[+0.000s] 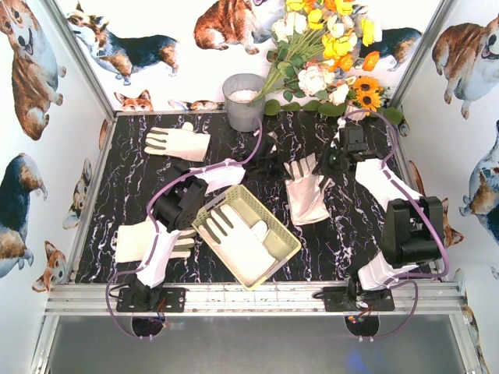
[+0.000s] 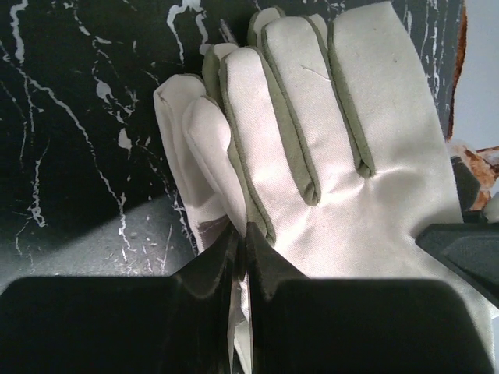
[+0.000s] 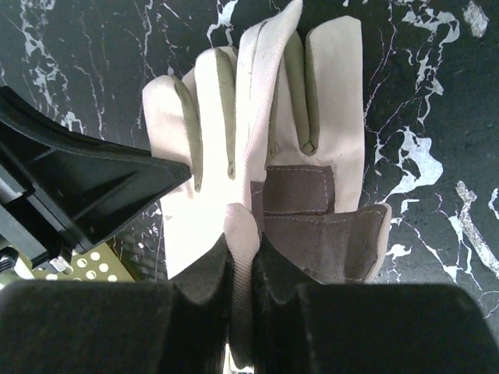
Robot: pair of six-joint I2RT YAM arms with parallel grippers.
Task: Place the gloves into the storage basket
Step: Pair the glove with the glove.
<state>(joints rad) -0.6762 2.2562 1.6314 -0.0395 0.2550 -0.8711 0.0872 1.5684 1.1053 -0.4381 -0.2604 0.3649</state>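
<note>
Four gloves show from above: one glove (image 1: 238, 241) lying flat, palm up, in the single storage basket (image 1: 274, 216); a far-left glove (image 1: 178, 142); a near-left glove (image 1: 132, 241) partly under the left arm; and the middle glove (image 1: 306, 199), just beyond the basket's far right side on the black marbled desk (image 1: 343, 241). In the left wrist view extra fingertips peek out beneath the middle glove (image 2: 343, 156), so whether a second one lies under it cannot be told. One grey bucket (image 1: 243, 100) and one bunch of flowers (image 1: 327, 54) stand at the far edge. The gloves are cream-white fabric with dull grey-green strips between the fingers; the basket is pale yellow-green, shallow and set cornerwise. The left arm folds at its elbow and reaches right past the basket's far corner, the left end effector (image 2: 242, 245) pressed together on the middle glove's edge. The right arm bends at the desk's right edge and turns back inward, the right end effector (image 3: 243, 249) pinching a raised fold of the same glove (image 3: 273, 156).
</note>
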